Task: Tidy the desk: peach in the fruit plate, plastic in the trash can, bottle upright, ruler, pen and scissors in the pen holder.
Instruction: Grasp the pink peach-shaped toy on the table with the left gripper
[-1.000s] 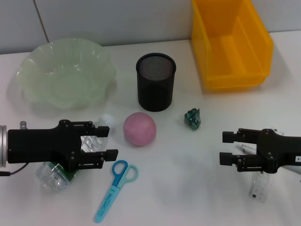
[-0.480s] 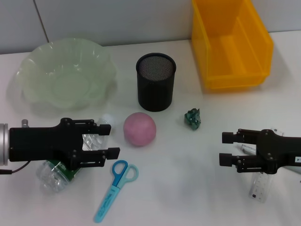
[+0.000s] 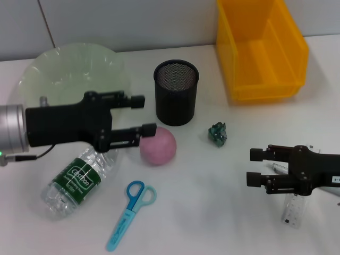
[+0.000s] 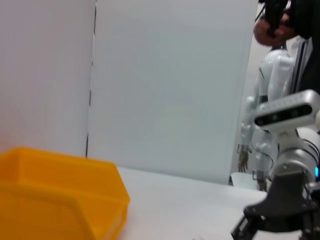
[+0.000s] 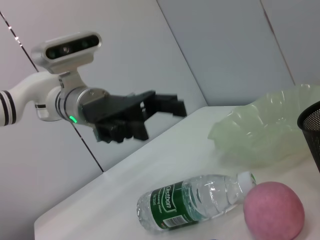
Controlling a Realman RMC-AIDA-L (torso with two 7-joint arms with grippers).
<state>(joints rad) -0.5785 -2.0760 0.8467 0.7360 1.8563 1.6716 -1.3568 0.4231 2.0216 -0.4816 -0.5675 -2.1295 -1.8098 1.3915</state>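
Observation:
The clear bottle point(image 3: 78, 179) point(image 5: 195, 202) with a green label lies on its side at the front left. Above its neck end hovers my left gripper point(image 3: 146, 114) point(image 5: 167, 106), open and empty, beside the pink peach point(image 3: 158, 145) point(image 5: 273, 210). Blue scissors point(image 3: 130, 212) lie in front of the peach. The black mesh pen holder point(image 3: 176, 91) stands mid-table, with the green fruit plate point(image 3: 66, 79) to its left and the yellow trash can point(image 3: 260, 50) at the back right. A crumpled green plastic point(image 3: 218, 133) lies in between. My right gripper point(image 3: 256, 167) is open over the ruler point(image 3: 294, 211) and a partly hidden pen point(image 3: 274, 167).
The grey wall runs along the table's far edge behind the plate and the bin. In the left wrist view the yellow bin point(image 4: 55, 200) fills the lower left, and the right arm point(image 4: 282, 210) shows dark at the lower right.
My left gripper has lifted off the bottle and moved back and to the right, toward the peach. The bottle stays lying on the table, now uncovered. The right arm has not moved.

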